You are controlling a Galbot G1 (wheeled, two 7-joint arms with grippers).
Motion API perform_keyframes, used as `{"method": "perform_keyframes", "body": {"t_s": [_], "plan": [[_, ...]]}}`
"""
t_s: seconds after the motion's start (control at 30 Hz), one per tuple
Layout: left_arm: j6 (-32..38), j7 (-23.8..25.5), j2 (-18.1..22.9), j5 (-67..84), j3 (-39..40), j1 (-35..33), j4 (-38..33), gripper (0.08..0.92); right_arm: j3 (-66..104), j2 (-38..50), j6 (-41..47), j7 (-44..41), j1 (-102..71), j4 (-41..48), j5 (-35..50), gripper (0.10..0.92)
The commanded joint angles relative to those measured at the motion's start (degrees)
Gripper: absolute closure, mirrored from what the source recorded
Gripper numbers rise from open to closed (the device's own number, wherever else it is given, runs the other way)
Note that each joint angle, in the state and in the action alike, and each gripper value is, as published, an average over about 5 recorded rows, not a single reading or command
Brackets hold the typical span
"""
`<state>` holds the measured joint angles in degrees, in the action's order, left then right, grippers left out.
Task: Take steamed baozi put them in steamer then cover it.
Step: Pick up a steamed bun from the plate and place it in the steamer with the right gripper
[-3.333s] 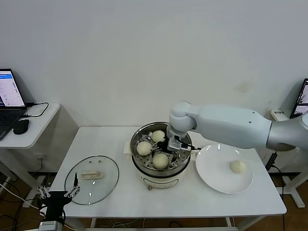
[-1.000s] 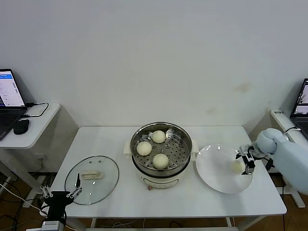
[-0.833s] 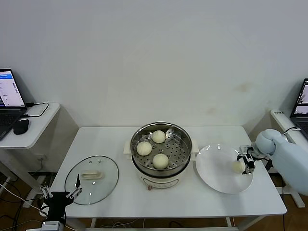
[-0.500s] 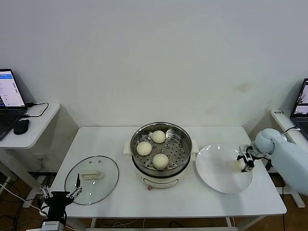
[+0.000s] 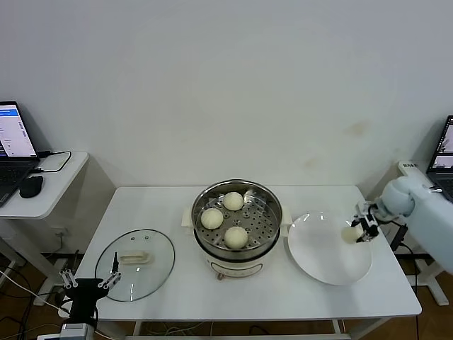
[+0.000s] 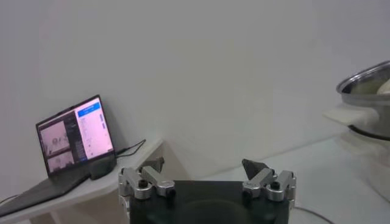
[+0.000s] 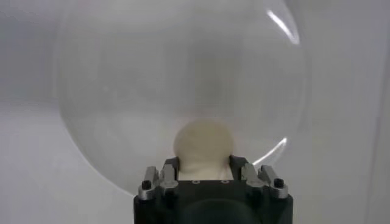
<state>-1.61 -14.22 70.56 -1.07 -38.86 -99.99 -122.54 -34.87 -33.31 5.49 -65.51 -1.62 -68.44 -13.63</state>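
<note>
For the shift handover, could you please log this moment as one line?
right gripper: shut on fourth baozi, over plate | steamer: three baozi inside | cover: on table | left gripper: open, parked

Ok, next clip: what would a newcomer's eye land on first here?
Probably the shiny steamer at the table's middle, uncovered, with three baozi on its perforated tray. Next, the right gripper shut on a fourth baozi, held above the white plate on the right. The glass cover lies flat on the left, near the open left gripper.
</note>
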Motion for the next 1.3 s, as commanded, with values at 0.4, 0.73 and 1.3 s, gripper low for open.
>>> {"method": "perform_keyframes", "body": {"t_s": [0.4, 0.73, 1.3], "plan": [[-0.14, 0.07, -1.39, 0.16, 1.94, 2.43, 1.64, 0.177, -37.88, -8.67, 23.1, 10.02, 45.57, -22.65, 40.44, 0.499], [-0.04, 0.02, -1.29, 0.37, 1.19, 2.21, 1.84, 0.177, -38.42, -18.91, 33.7, 17.09, 36.81, -19.29, 45.9, 0.499], [0.11, -0.14, -0.26, 0.67, -0.07, 1.81, 1.88, 0.177, -36.39, -23.17, 36.04, 20.11, 26.49, -12.16, 39.93, 0.499]]}}
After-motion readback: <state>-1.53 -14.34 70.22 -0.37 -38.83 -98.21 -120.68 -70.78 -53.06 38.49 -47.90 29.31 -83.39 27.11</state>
